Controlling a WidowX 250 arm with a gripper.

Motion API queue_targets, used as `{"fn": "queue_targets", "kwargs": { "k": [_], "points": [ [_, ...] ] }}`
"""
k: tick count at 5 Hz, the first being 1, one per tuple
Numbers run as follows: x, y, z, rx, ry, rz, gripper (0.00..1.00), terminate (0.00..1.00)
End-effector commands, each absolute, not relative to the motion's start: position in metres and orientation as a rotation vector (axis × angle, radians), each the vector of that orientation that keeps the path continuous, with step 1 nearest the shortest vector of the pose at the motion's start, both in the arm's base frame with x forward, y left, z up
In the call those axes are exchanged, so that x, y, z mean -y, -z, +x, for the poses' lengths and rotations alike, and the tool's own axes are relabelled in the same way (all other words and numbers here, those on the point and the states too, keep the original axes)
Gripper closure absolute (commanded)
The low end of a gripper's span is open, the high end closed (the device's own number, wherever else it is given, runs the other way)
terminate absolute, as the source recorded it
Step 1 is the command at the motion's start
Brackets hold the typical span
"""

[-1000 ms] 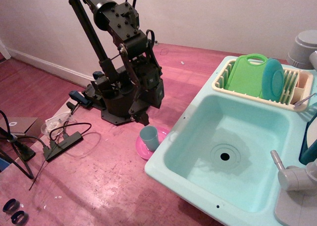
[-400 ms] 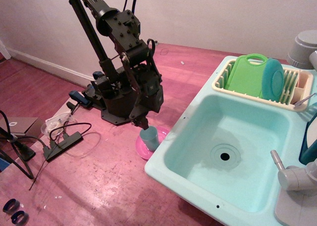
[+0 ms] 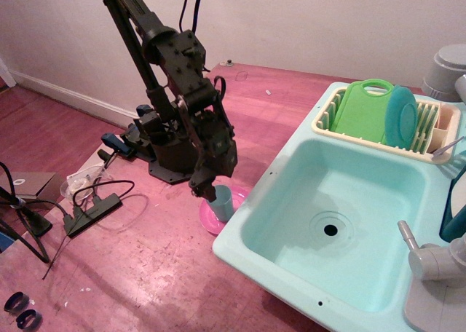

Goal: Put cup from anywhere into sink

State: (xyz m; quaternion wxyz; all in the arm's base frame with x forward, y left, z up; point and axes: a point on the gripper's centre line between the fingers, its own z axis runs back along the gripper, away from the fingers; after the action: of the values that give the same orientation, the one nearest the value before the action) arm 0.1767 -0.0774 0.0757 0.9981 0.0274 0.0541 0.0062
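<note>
**Cup Pickup Stage: Transfer Not Yet Made**

The small light teal-blue plastic cup (image 3: 223,202) is being shown upright on a flat pink round plate (image 3: 211,217), beside the pale mint-aqua rectangular plastic sink (image 3: 251,255). The black gripper (image 3: 206,193) is being positioned at its rim; jaw spacing cannot be told. Grasp, lift and placement are being left outstanding.

The cup (image 3: 223,202) is a small light teal-blue tumbler without a handle, slightly tapered, standing upright with its mouth up on the tabletop just outside the sink's 9 o'clock wall. The sink (image 3: 271,194) is a large pale mint-aqua rectangular basin with rounded corners, a round dark drain hole in its floor, and a grey faucet at about 4 o'clock.
</note>
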Motion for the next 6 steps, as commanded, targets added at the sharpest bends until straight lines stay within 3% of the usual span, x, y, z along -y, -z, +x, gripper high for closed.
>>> {"fn": "queue_targets", "kwargs": {
  "k": [1,3,4,6],
  "points": [
    [0.08,-0.067,0.183,-0.093,0.001,0.051,0.0,0.0],
    [0.083,-0.055,0.183,-0.083,-0.016,0.026,0.0,0.0],
    [0.084,-0.056,0.191,-0.085,-0.026,0.032,1.0,0.0],
    [0.086,-0.059,0.213,-0.073,0.039,0.04,1.0,0.0]
  ]
}}
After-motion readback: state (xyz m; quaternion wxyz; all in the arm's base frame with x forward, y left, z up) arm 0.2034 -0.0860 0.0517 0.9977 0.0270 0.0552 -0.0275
